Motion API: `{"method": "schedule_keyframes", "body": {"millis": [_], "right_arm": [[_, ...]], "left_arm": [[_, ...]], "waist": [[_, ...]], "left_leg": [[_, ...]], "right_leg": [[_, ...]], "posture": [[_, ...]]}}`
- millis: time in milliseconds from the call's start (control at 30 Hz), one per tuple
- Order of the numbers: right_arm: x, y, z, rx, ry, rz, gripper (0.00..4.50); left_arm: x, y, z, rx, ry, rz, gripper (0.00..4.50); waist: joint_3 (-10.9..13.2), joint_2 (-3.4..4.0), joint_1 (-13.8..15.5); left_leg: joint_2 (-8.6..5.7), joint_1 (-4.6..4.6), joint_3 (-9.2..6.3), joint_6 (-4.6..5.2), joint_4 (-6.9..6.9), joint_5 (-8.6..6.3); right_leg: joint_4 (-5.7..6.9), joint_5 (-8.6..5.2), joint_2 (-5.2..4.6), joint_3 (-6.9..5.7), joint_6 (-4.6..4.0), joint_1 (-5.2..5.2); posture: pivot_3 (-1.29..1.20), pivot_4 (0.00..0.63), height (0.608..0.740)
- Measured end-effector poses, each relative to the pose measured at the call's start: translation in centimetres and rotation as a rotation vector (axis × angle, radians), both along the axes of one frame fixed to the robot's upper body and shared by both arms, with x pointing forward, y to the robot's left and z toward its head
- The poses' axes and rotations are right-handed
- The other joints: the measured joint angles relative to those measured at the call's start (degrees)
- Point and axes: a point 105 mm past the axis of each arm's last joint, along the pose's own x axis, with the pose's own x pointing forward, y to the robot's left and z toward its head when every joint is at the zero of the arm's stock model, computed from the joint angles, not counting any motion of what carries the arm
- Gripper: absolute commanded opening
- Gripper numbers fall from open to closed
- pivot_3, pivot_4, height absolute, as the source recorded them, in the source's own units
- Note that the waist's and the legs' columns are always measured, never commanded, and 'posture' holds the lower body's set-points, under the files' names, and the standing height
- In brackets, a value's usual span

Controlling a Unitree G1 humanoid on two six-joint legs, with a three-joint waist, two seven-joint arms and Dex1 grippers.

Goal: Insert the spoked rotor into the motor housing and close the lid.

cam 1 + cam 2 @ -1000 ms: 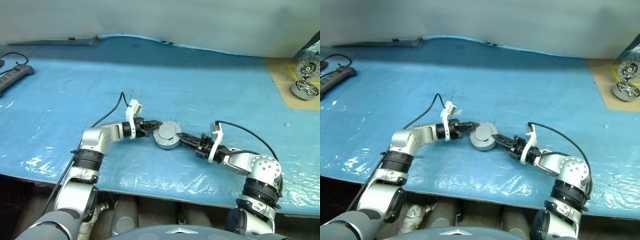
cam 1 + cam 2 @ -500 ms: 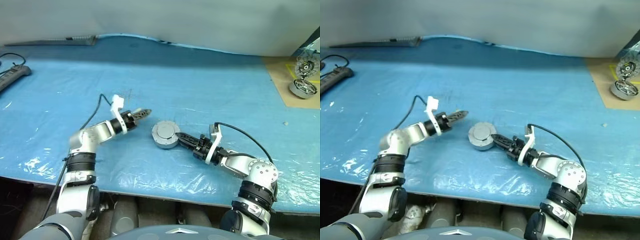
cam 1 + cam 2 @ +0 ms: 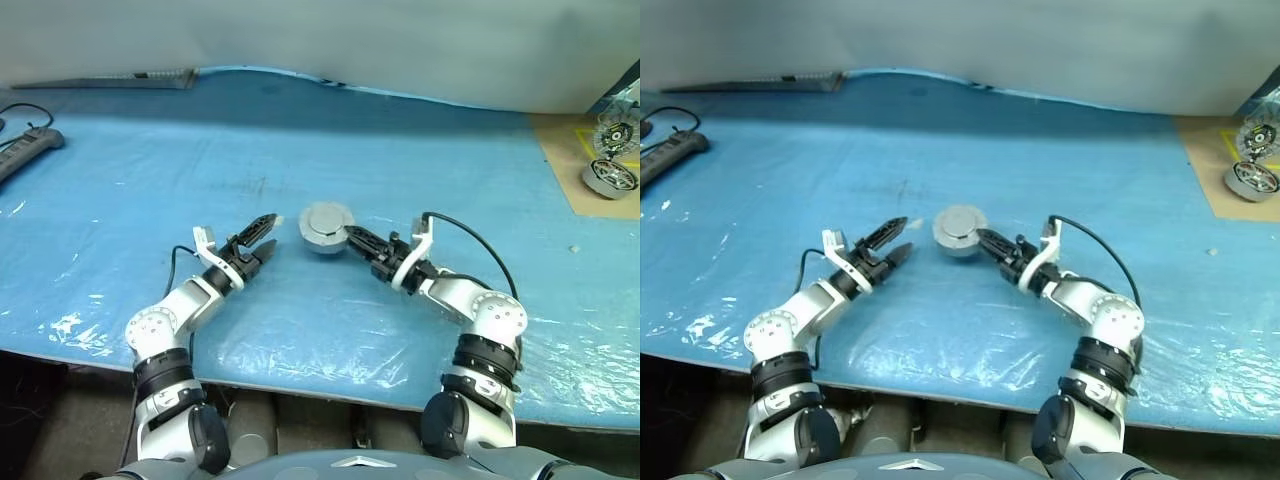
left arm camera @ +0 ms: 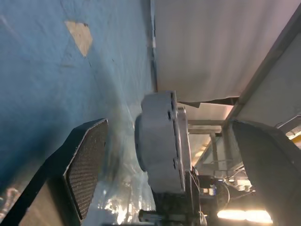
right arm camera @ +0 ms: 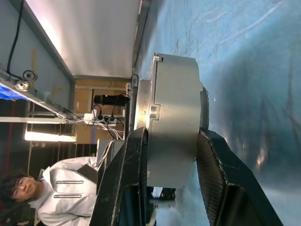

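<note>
The motor housing [image 3: 323,233] is held a little above the blue sheet at mid-table, a squat silver-grey round case. Its lid [image 3: 324,219] lies flat on top, plain grey face up with a raised centre. The spoked rotor is hidden. My right gripper [image 3: 349,238] reaches in from the right and is shut on the housing's rim. In the right wrist view the housing [image 5: 174,117] sits between both fingers [image 5: 134,174]. My left gripper [image 3: 267,233] is open, a short way left of the housing and not touching it. The left wrist view shows the housing [image 4: 160,136] ahead of the spread pads [image 4: 87,165].
A second silver motor [image 3: 610,176] with a finned disc [image 3: 613,134] sits on brown card at the far right. A tiny washer [image 3: 573,248] lies right of centre. A power strip [image 3: 30,150] is at the far left. A person [image 5: 51,186] shows in the right wrist view.
My left gripper opened wide, rolled and drew back to the left. My right gripper kept its hold and moved the housing farther from me.
</note>
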Motion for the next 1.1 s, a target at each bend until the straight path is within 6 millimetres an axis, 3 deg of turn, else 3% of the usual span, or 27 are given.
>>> {"method": "schedule_keyframes", "body": {"millis": [233, 533, 633, 767, 800, 967, 1067, 1100], "right_arm": [[0.7, 2.0, 0.7, 0.004, -0.024, 0.055, 1.10], [-0.4, 3.4, 0.4, 0.005, -0.015, 0.136, 1.10], [-0.8, 3.4, 0.4, 0.014, -0.019, 0.145, 1.10], [-1.0, 3.4, 0.8, 0.022, -0.033, 0.155, 1.10], [-1.1, 3.4, 0.8, 0.030, -0.033, 0.157, 1.10], [-1.4, 2.9, 0.8, -0.012, -0.063, 0.140, 1.10], [-1.5, 2.7, 0.7, -0.129, -0.164, 0.127, 1.10], [-1.5, 2.5, 0.7, -0.166, -0.201, 0.121, 1.85]], "left_arm": [[-0.3, -0.9, 0.3, -0.032, 0.003, -0.001, 4.50], [0.4, -1.4, 0.8, -0.034, -0.014, 0.010, 4.50], [0.7, -1.6, 0.8, -0.037, -0.009, 0.007, 3.90], [0.9, -1.7, 0.6, -0.046, 0.002, 0.006, 2.55], [0.9, -1.7, 0.8, -0.054, -0.002, 0.005, 2.39], [0.9, -1.8, 0.8, -0.043, -0.004, -0.007, 2.37], [1.1, -2.0, 0.8, -0.036, -0.006, -0.013, 2.37], [1.3, -2.1, 0.8, -0.025, -0.010, -0.014, 2.37]], "waist": [[0.0, -0.02, 0.0], [0.0, -0.02, 0.0], [0.0, -0.02, 0.0], [0.0, -0.02, 0.0], [0.0, -0.02, 0.0], [0.0, -0.02, 0.1], [0.0, -0.03, 0.2], [0.0, -0.03, 0.2]], "left_leg": [[-0.01, -0.04, -0.06, 0.00, 0.07, 0.00], [-0.02, -0.06, -0.07, 0.00, 0.23, 0.00], [-0.02, -0.06, -0.07, 0.00, 0.28, 0.00], [-0.01, -0.06, -0.08, 0.00, 0.32, 0.00], [-0.01, -0.06, -0.09, 0.00, 0.33, 0.00], [-0.02, -0.07, -0.11, 0.00, 0.35, 0.00], [-0.03, -0.08, -0.18, 0.00, 0.39, 0.00], [-0.03, -0.08, -0.21, 0.00, 0.41, 0.00]], "right_leg": [[0.00, 0.03, 0.00, -0.02, 0.11, 0.00], [0.04, 0.09, 0.00, -0.01, 0.22, 0.05], [0.05, 0.11, 0.00, -0.01, 0.24, 0.05], [0.08, 0.12, 0.00, -0.01, 0.26, 0.05], [0.08, 0.12, 0.00, -0.01, 0.26, 0.06], [0.08, 0.12, -0.01, -0.02, 0.26, 0.07], [0.06, 0.13, -0.01, -0.07, 0.28, 0.15], [0.07, 0.13, -0.02, -0.09, 0.28, 0.16]], "posture": [[0.00, 0.150, 0.740], [0.00, 0.150, 0.740], [0.00, 0.150, 0.740], [0.00, 0.150, 0.740], [0.00, 0.150, 0.740], [0.00, 0.150, 0.740], [0.00, 0.150, 0.740], [0.00, 0.150, 0.740]]}}
